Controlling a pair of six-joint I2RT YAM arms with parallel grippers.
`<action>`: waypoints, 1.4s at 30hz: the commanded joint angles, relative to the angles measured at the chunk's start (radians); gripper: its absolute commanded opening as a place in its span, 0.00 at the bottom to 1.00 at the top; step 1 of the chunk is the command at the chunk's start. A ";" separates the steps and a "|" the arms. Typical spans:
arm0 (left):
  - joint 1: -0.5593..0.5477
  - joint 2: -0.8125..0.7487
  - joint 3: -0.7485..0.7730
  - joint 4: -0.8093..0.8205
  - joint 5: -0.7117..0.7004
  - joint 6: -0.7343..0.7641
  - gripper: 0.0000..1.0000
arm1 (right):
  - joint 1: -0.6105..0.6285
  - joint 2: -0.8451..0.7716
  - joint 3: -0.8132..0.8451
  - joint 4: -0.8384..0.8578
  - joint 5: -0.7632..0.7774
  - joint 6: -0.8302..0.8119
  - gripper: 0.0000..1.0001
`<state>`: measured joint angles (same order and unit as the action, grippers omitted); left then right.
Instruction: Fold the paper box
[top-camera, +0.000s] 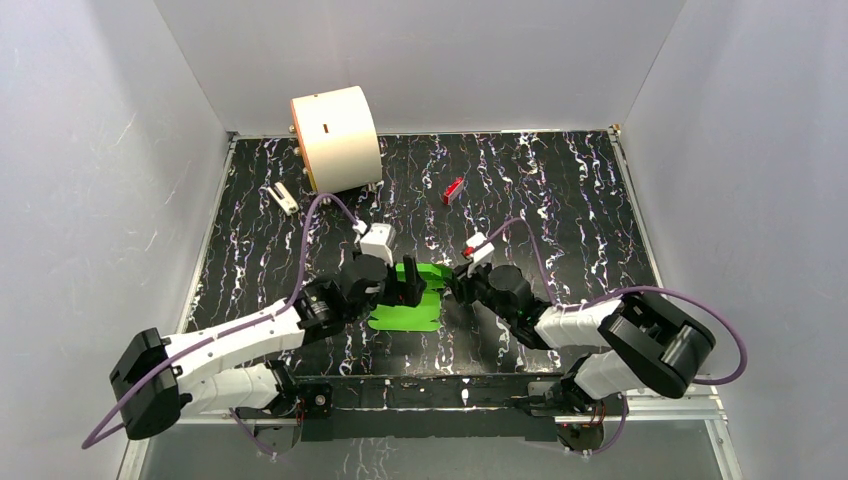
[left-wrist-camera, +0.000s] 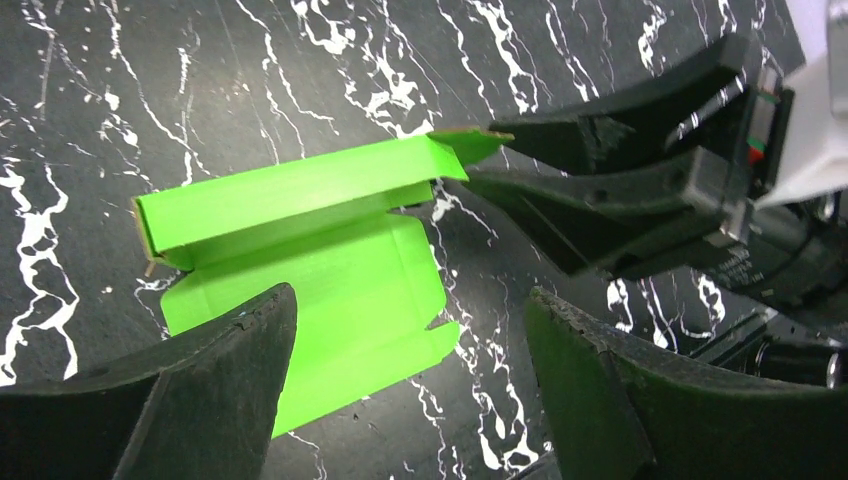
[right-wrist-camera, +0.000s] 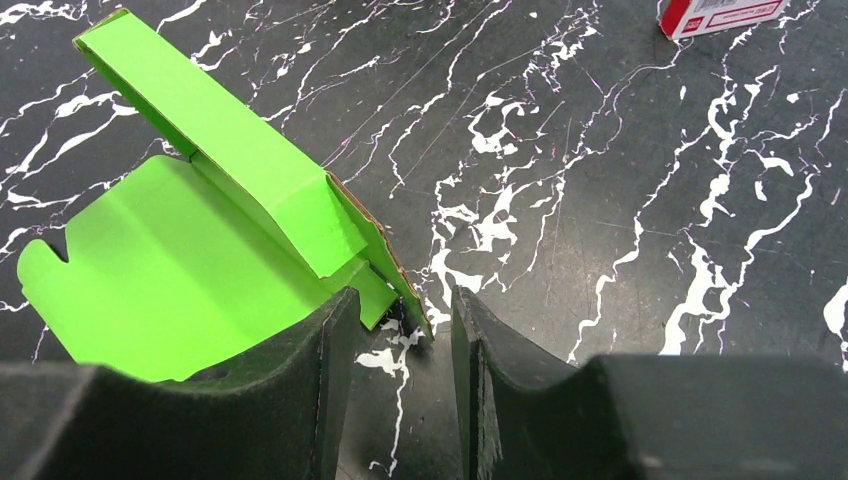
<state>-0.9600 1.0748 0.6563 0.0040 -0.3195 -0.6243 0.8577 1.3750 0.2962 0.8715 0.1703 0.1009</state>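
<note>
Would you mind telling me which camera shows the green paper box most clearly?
The left wrist view: the paper box shows its raised panel and flat sheet. The right wrist view cuts its near edge behind fingers; the top view shows it small, partly hidden by both grippers.

The paper box (top-camera: 405, 305) lies on the table (top-camera: 560, 190), cylinder (top-camera: 335, 138) far behind

Black marbled table (top-camera: 560, 190) carries green paper box (top-camera: 405, 315), cream cylinder (top-camera: 335, 138), red block (top-camera: 452, 190).

Paper box (left-wrist-camera: 320, 260) matt green card, creased; table (right-wrist-camera: 620, 200) glossy black marble-look.
</note>
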 joint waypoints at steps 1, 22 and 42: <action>-0.082 0.008 0.001 -0.017 -0.095 0.031 0.81 | 0.000 0.029 -0.002 0.116 -0.027 -0.051 0.47; -0.135 0.274 -0.027 0.258 -0.191 0.166 0.79 | -0.004 -0.081 0.007 -0.027 -0.089 -0.045 0.03; -0.163 0.456 -0.051 0.562 -0.249 0.292 0.82 | -0.003 -0.126 0.011 -0.091 -0.077 0.007 0.01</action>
<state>-1.1030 1.5078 0.6159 0.4385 -0.5156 -0.3664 0.8574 1.2751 0.2958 0.7551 0.0883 0.0856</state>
